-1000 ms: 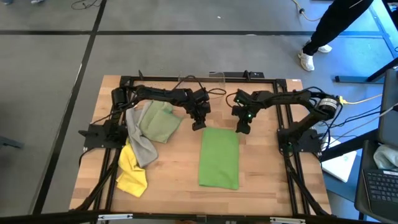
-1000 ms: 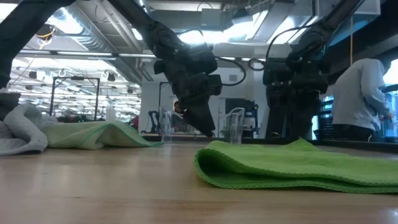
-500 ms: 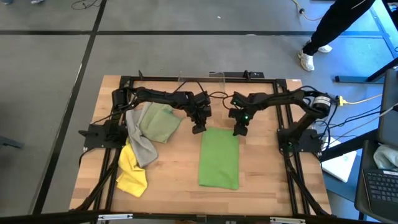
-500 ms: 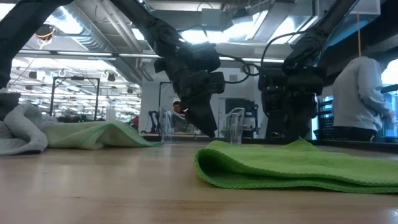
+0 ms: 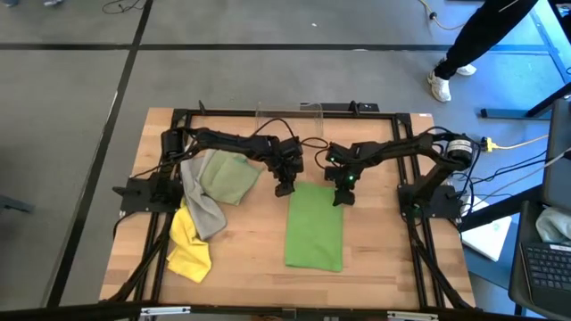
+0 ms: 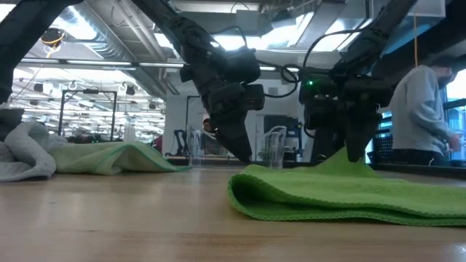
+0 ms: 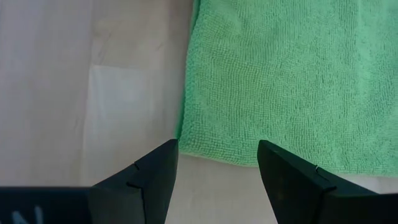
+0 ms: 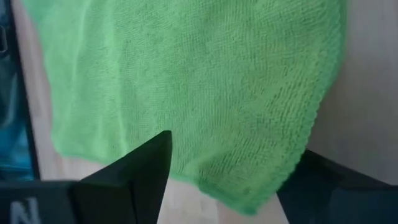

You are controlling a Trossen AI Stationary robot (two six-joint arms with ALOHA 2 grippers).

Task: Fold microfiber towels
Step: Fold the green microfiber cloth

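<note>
**A:** Reading left to right, what lies on the wooden table (image 5: 241, 241)?

**B:** At the left edge, the crumpled yellow microfiber towel (image 5: 188, 245), the grey microfiber towel (image 5: 202, 209) draped over it, and the pale sage green microfiber towel (image 5: 229, 175) beside that. In the middle lies the bright green microfiber towel (image 5: 314, 225), folded into a long strip. My left gripper (image 5: 285, 188) hovers at its far left corner with fingers apart, nothing between them. My right gripper (image 5: 340, 197) sits at the far right corner, fingers also spread, the terry edge (image 8: 292, 163) running between them.

**A:** How should the step be done well?

**B:** I judge this to be the pinch of both far corners. Each pair of fingers should straddle all layers at the hem, close level, then lift together so the strip folds squarely toward the near end.

**A:** What differs from a second ago?

**B:** My right gripper has come in over the cloth's corner, which now rises in a small peak (image 6: 342, 161); my left has barely shifted.
</note>
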